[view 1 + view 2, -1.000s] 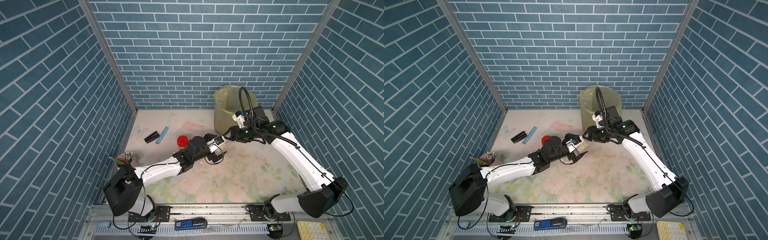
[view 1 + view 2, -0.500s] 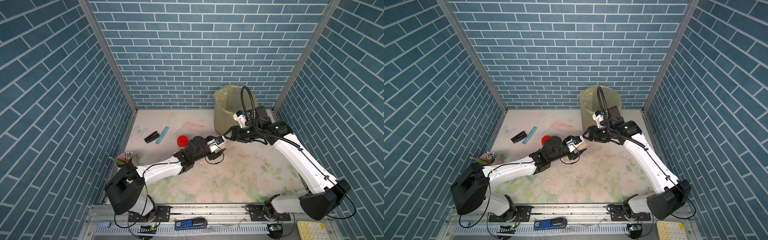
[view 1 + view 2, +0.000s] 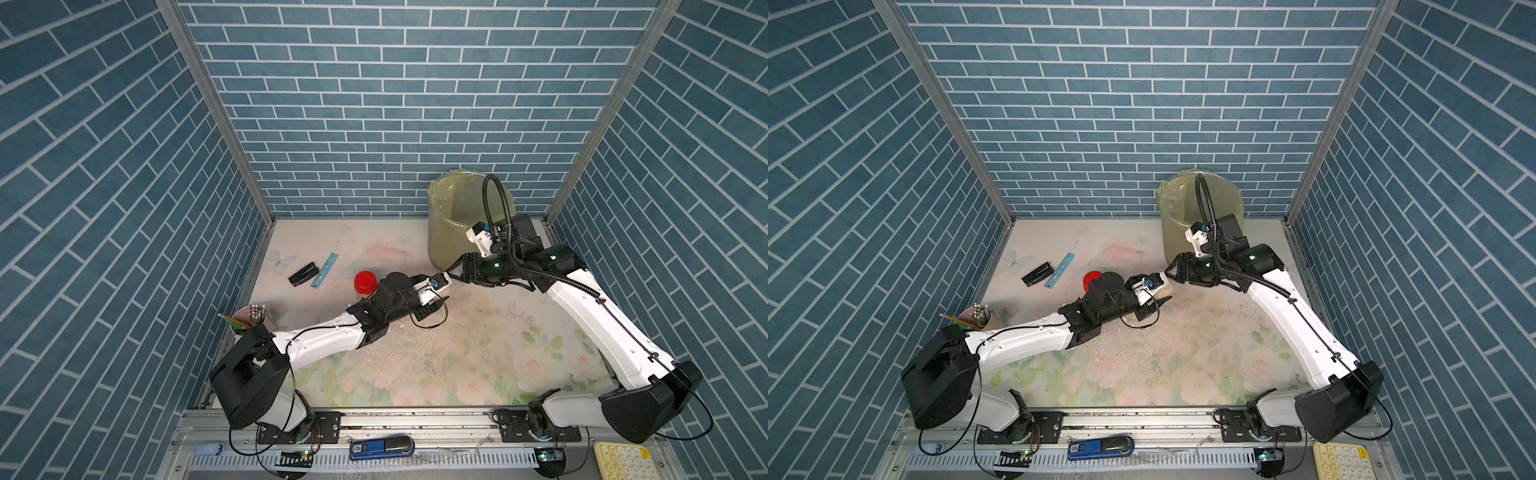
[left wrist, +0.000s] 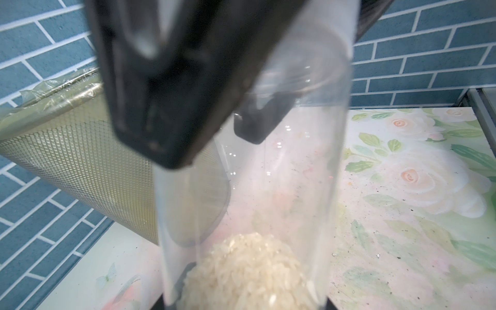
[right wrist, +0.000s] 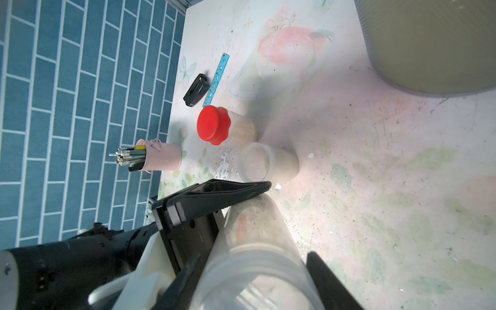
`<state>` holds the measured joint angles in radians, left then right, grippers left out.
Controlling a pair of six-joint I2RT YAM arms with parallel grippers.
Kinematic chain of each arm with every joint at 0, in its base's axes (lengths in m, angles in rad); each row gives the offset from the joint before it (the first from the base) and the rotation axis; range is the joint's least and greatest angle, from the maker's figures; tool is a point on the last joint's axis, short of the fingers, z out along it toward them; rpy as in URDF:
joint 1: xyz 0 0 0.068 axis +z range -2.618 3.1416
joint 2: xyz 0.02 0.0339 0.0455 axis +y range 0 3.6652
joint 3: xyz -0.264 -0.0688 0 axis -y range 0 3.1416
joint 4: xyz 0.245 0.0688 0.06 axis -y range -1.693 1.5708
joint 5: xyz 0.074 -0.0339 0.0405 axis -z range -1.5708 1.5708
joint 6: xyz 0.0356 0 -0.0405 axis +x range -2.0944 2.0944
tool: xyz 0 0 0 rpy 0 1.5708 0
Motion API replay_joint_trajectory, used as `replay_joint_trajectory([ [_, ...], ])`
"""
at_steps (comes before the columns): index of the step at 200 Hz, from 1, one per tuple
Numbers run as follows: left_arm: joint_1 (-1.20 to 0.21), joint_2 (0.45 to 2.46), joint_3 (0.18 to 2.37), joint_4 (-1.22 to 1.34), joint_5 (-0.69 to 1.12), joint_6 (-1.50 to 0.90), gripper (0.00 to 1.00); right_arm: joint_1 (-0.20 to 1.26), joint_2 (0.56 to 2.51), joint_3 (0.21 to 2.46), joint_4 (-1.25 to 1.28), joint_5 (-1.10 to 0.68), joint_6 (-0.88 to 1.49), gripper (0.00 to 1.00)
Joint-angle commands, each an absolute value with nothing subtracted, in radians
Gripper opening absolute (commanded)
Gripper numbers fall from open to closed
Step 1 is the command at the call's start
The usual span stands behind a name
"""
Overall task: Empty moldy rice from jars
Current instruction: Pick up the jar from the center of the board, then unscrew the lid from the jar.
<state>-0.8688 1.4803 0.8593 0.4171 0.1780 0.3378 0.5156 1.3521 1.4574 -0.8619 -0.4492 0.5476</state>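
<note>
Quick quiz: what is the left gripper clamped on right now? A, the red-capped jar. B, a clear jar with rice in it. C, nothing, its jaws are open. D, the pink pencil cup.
B: in the left wrist view the left gripper has a finger on either side of the clear jar, with rice inside, while the red-capped jar stands apart, untouched.

White-shelled left arm [image 3: 320,343] and right arm [image 3: 602,316] — black joints, bulky black bases, small dark screws; thin black cables loop alongside, and a ribbed black hose [image 3: 484,203] tops the right one.
</note>
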Motion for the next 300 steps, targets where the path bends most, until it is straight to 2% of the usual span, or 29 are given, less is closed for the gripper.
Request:
replay_joint_trajectory([
  [1, -0.864, 1.477, 0.851, 0.428, 0.149, 0.373, 0.35, 0.509, 1.318, 1.453, -0.863, -0.421, 0.576, 0.76],
  [16, -0.865, 1.467, 0.844, 0.432, 0.11, 0.397, 0.32, 0.495, 1.286, 1.439, -0.842, -0.407, 0.612, 0.8],
  [47, -0.869, 1.45, 0.838, 0.444, 0.025, 0.466, 0.31, 0.425, 1.224, 1.408, -0.843, -0.387, 0.713, 0.82],
  [71, -0.893, 1.456, 0.84, 0.469, -0.067, 0.548, 0.31, 0.34, 1.194, 1.373, -0.853, -0.485, 0.809, 0.82],
  [100, -0.93, 1.5, 0.845, 0.514, -0.166, 0.656, 0.31, 0.313, 1.207, 1.34, -0.847, -0.598, 0.914, 0.82],
  [125, -0.94, 1.524, 0.856, 0.528, -0.172, 0.669, 0.3, 0.313, 1.235, 1.328, -0.808, -0.647, 0.97, 0.86],
  [206, -0.946, 1.55, 0.881, 0.532, -0.187, 0.67, 0.3, 0.322, 1.271, 1.315, -0.805, -0.605, 0.954, 0.86],
  [300, -0.95, 1.548, 0.886, 0.528, -0.193, 0.668, 0.3, 0.362, 1.33, 1.309, -0.769, -0.642, 0.934, 0.7],
])
